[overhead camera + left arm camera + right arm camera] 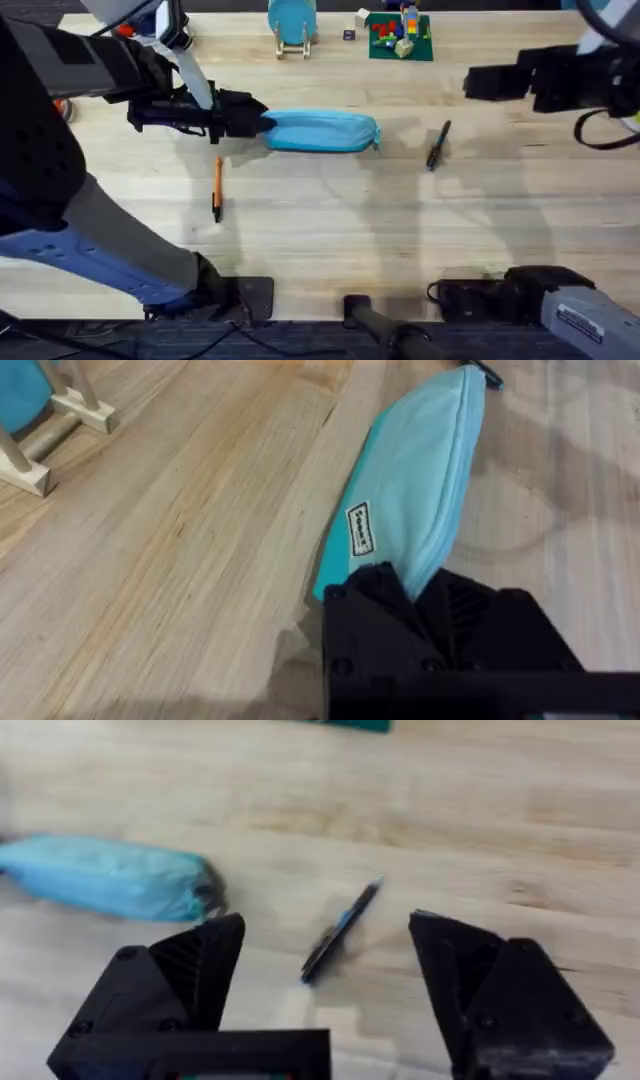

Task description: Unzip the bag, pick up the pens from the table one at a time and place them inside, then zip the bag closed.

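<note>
The light blue bag [322,131] lies lengthwise on the table [330,230], back of centre, with its zipper shut. My left gripper [248,118] is shut on the bag's left end; the left wrist view shows the fabric [420,480] pinched between the black fingers [375,600]. In front of that gripper lies the orange pen [217,188]. The dark pen [438,145] rests to the right of the bag. My right gripper [472,82] hovers open behind and to the right of the dark pen [340,930], holding nothing, and the bag [110,878] appears farther off in the right wrist view.
A light-blue disc on a wooden stand [292,22] and a green plate with toy bricks [400,35] sit at the table's far edge. The stand's foot [60,420] appears in the left wrist view. Bare wood lies in front of the bag.
</note>
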Robot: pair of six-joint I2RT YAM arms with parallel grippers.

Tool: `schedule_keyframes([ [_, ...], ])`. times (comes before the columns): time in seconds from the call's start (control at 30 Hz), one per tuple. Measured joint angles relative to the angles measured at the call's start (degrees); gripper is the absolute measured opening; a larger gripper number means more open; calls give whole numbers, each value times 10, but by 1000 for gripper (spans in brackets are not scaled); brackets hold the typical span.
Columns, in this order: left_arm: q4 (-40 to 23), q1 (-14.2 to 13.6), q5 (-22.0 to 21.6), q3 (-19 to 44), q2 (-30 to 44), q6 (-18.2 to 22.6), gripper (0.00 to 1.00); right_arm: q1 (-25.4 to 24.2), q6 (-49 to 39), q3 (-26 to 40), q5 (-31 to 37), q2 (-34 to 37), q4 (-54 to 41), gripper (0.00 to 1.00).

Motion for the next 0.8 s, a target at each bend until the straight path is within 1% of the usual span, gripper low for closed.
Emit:
schedule_keyframes([
  [0.2, 0, 0, 0, 0, 0, 0, 43, 0, -61, 0, -91, 51, -25, 998],
  [0.33, 0, 0, 0, 0, 0, 0, 43, 0, -102, 0, -131, 79, -35, 997],
  [0.53, 0, 0, 0, 0, 0, 0, 43, 0, -150, 0, -151, 105, -37, 996],
  [0.8, 0, 0, 0, 0, 0, 0, 43, 0, -246, 0, -160, 107, -37, 997],
])
